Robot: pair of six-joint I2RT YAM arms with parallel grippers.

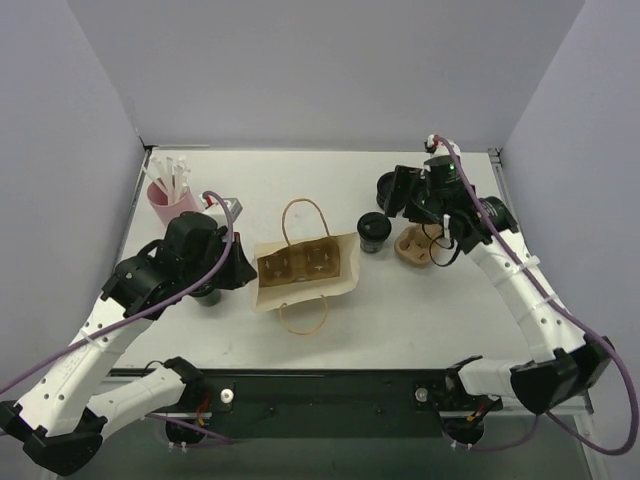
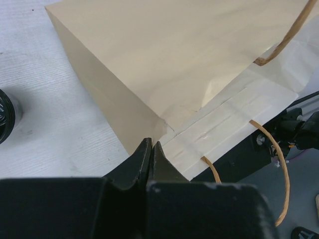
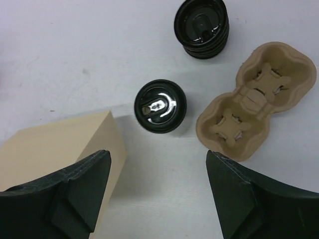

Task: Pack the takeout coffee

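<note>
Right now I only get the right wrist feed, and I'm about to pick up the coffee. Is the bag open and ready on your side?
Observer: Yes. In the top view the cream paper bag stands open, with a two-cup carrier seated inside it.
Operator: Is the left arm clear of it?
Observer: No. The left gripper has its jaws closed at a corner of the bag. Paper is pinched between them.
Operator: Anything on the table beyond the bag?
Observer: A pink cup of white sticks stands at the far left of the table.
</note>
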